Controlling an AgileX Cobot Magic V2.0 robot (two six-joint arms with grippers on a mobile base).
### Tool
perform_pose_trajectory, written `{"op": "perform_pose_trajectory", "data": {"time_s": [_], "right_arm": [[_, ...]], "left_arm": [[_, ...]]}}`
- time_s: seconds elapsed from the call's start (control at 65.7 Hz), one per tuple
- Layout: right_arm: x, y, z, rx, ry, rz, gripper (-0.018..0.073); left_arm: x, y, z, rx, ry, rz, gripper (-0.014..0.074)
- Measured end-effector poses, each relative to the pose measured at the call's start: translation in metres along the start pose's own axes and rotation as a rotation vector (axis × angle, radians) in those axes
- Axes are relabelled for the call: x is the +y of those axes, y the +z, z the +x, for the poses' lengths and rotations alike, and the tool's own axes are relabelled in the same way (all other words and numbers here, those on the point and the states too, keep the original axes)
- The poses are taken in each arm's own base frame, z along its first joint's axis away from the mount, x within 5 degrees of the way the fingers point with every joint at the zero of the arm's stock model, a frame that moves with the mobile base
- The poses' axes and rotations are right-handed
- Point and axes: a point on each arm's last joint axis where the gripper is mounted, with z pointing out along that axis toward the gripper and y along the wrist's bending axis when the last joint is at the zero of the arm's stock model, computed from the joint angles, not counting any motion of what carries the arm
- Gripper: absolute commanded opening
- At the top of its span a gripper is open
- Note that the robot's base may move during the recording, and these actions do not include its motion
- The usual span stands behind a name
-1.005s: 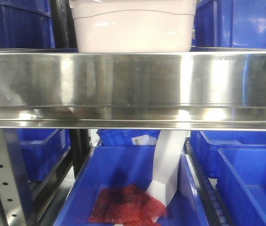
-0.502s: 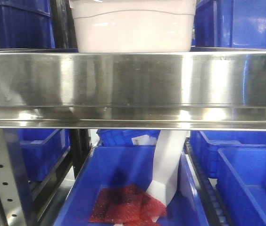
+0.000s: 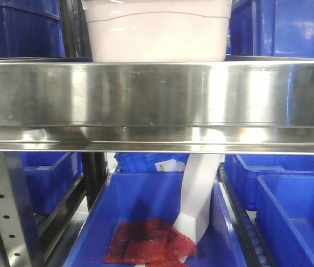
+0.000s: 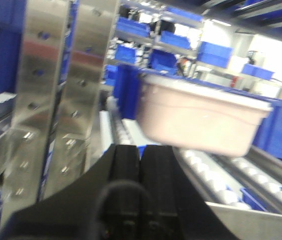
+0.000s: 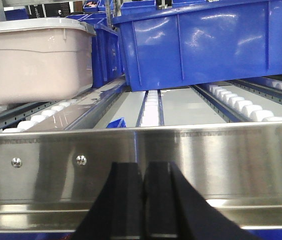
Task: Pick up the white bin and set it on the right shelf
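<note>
- The white bin (image 3: 156, 30) is seen at the top centre of the front view, seated on the shelf (image 3: 157, 105) behind the wide steel front rail; in the left wrist view the white bin (image 4: 201, 117) lies right of centre on the white rollers (image 4: 216, 175), and in the right wrist view it fills the upper left (image 5: 33, 60).
- Against the pictures taken one second and half a second ago, almost nothing is found to have changed: the bin's outline, its lid line and its place above the rail are matched, and only the glare on the rail is slightly shifted.
- From this stillness it is judged that the placing has not yet begun, since the bin is carried by the shelf alone and is touched by neither pincer.
- The left pincer (image 4: 140, 172) is seen at the bottom centre of its view with both black fingers pressed together on nothing, well apart from the bin.
- The right pincer (image 5: 143, 197) is likewise closed and empty, held low in front of the rail at the bottom centre of its view.
- Beside the white bin, a large blue bin (image 5: 201, 45) is seated on the same rollers, at the upper right of the right wrist view.
- Below the shelf, in the lower centre of the front view, a blue tub (image 3: 146, 222) holding a red mesh bag (image 3: 148, 242) and a white chute-like piece (image 3: 197, 200) is unchanged.
</note>
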Motion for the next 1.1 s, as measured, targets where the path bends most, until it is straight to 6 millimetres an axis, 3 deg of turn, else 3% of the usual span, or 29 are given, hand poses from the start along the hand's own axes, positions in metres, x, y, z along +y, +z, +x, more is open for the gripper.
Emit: {"op": "perform_pose_trajectory", "data": {"time_s": [0.152,0.304,0.502,0.67,1.096], "right_arm": [[0.0,0.0,0.0,0.0,0.0,0.0,0.0065],[0.0,0.0,0.0,0.0,0.0,0.0,0.0065],[0.0,0.0,0.0,0.0,0.0,0.0,0.0065],[0.0,0.0,0.0,0.0,0.0,0.0,0.0065],[0.0,0.0,0.001,0.002,0.0,0.0,0.0065]], "left_arm": [[0.017,0.004,0.037,0.081,-0.204,-0.095,-0.0118],[0.03,0.005,0.064,0.055,-0.199,-0.154,-0.0118],[0.029,0.001,0.059,-0.152,0.038,-0.091,-0.0118],[0.025,-0.006,0.055,-0.211,0.196,-0.062,-0.0118],[0.029,-0.005,0.07,-0.038,0.236,-0.092,-0.0118]]}}
